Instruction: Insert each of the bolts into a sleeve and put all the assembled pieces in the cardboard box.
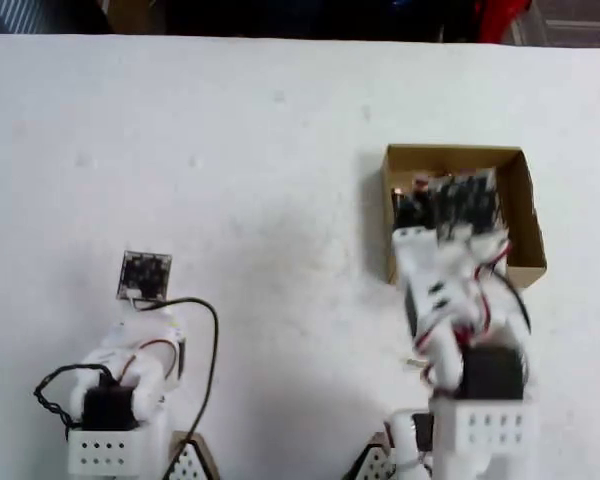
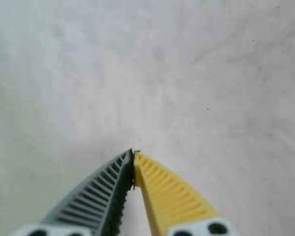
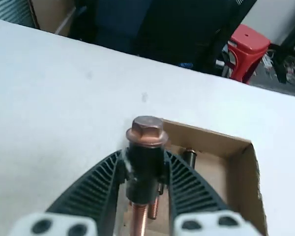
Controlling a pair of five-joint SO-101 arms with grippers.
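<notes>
- High view: open-topped brown cardboard box (image 1: 528, 215) on the white table (image 1: 260, 150). The right arm (image 1: 465, 320) reaches over the box's near wall and covers what it holds. The left arm (image 1: 120, 385) sits well apart from the box.
- Left wrist view: left gripper (image 2: 133, 156), one grey finger and one yellow, tips pressed together with nothing between them, above bare table.
- Right wrist view: right gripper (image 3: 145, 160), black ribbed fingers clamped on a black cylindrical sleeve (image 3: 143, 169) over the left part of the box.
  - A copper hex-headed flanged bolt (image 3: 146, 130) is seated in the sleeve. Its long axis runs lengthwise between the fingers, with the head out past the tips and the threaded end toward the wrist.
  - A dark cylindrical piece (image 3: 189, 157) lies inside the box.
</notes>
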